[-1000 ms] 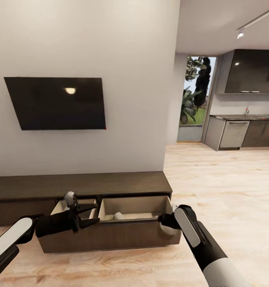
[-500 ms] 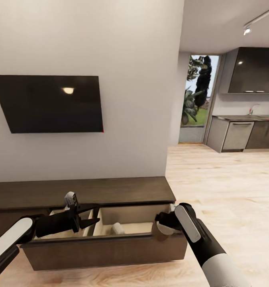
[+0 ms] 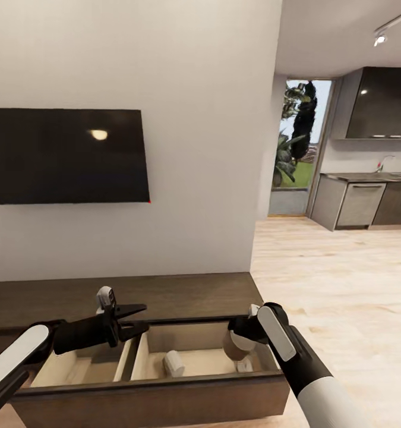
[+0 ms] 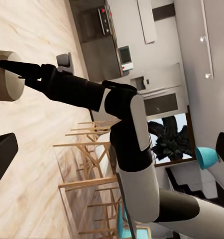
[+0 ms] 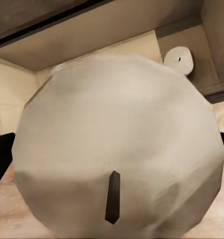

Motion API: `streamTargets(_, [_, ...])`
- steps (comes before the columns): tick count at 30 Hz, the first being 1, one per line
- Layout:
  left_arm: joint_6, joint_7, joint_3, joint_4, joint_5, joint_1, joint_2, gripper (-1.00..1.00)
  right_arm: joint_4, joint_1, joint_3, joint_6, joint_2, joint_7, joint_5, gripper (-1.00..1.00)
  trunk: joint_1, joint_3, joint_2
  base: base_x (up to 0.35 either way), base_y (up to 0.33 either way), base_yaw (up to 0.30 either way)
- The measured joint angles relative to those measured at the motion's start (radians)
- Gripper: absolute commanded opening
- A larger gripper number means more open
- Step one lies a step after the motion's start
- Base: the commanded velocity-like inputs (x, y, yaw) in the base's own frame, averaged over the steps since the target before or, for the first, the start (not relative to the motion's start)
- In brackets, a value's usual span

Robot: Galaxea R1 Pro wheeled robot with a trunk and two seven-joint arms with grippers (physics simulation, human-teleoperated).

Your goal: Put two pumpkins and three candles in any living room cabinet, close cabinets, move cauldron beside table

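The long dark-brown cabinet [image 3: 164, 292] stands against the wall with a wide drawer [image 3: 152, 397] pulled out. My right gripper [image 3: 234, 334] is shut on a grey-beige candle [image 3: 234, 348] and holds it over the drawer's right compartment. That candle [image 5: 117, 149] looms large in the right wrist view, wick end towards the camera, and the candle [image 4: 6, 75] also appears at the tip of the right arm in the left wrist view. Another candle [image 3: 173, 363] lies on its side on the drawer floor [image 5: 179, 59]. My left gripper [image 3: 137, 318] hangs open and empty over the drawer's left part.
A black TV [image 3: 66, 156] hangs on the wall above the cabinet. To the right, wood floor [image 3: 343, 279] runs to a kitchen with dark cupboards [image 3: 384, 110] and a glass door [image 3: 295, 148]. A divider [image 3: 132, 356] splits the drawer.
The whole view has closed in on the cabinet, so the camera has moved forward. The right gripper with its candle now sits over the open drawer instead of at its front edge.
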Motion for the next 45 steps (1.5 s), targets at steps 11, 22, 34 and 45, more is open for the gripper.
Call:
streamTargets(11, [0.000,-0.002,-0.003,-0.001,0.000,0.000,0.000,1.00,0.013,0.000,0.004,-0.006,0.020,0.001,0.011,-1.00,0.001,0.000,0.000,0.172,0.042,0.000])
streamTargets(22, [0.000,-0.002,-0.003,0.000,0.000,0.000,0.000,1.00,0.042,0.000,0.168,-0.104,0.020,0.003,0.010,-1.00,0.001,0.000,0.000,0.002,0.000,0.000])
streamTargets(34, [0.000,-0.001,-0.003,0.000,0.000,0.000,0.000,1.00,0.028,0.000,0.173,-0.107,0.019,0.001,0.007,-1.00,0.001,0.000,0.000,0.000,0.000,0.049])
streamTargets(45, [0.000,-0.001,-0.003,0.001,0.000,0.000,-0.001,1.00,0.028,0.000,0.171,-0.109,0.020,0.013,0.006,-1.00,0.001,0.000,0.000,0.000,0.000,0.042])
